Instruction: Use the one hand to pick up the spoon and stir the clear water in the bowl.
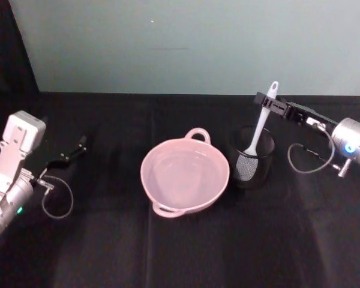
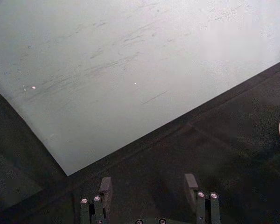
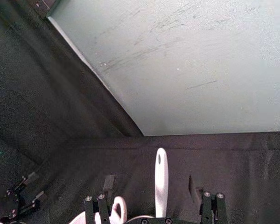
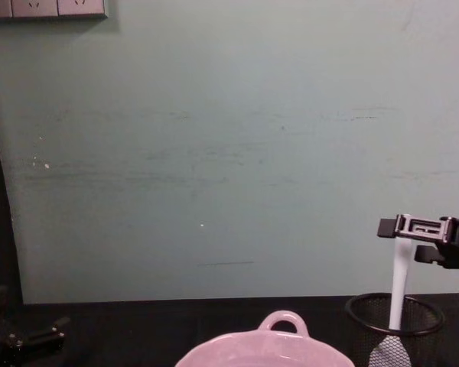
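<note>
The pale pink bowl sits mid-table with clear water in it; its loop handle points to the back wall. Right beside it, the white spoon stands blade-down in a black mesh cup, handle leaning up and back. My right gripper is level with the upper handle. In the right wrist view this gripper is open, its fingers straddling the spoon handle with gaps on both sides. My left gripper rests open near the table's left side, nothing between its fingers.
Black cloth covers the table. A pale green wall rises right behind it. Cables loop beside both wrists. The mesh cup nearly touches the bowl's right rim.
</note>
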{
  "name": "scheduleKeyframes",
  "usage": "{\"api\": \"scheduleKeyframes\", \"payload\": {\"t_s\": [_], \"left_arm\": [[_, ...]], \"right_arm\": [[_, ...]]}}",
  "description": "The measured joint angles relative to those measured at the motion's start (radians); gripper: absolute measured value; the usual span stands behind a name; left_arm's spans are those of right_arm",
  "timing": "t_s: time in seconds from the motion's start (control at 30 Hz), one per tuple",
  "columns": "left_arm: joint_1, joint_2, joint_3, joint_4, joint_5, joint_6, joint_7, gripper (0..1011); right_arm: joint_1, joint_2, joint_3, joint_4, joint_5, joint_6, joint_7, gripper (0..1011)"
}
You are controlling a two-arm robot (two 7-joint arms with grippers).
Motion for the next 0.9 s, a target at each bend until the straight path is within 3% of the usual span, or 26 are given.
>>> {"api": "scheduleKeyframes", "payload": {"t_s": [0.2,0.47,0.6,0.9], "left_arm": [[0.000,0.000,0.000,0.000,0.000,0.000,0.000,1011],[0.000,0.000,0.000,0.000,0.000,0.000,0.000,1011],[0.000,0.000,0.000,0.000,0.000,0.000,0.000,1011],[0.000,0.000,0.000,0.000,0.000,0.000,0.000,1011]], "right_arm": [[0.025,-0.009,-0.023,0.034,0.003,-0.009,0.016,1003],[0.024,-0.009,-0.022,0.033,0.004,-0.009,0.018,1002],[0.023,-0.009,-0.021,0.032,0.005,-0.009,0.016,954],[0.022,-0.008,-0.019,0.029,0.005,-0.008,0.015,707]]}}
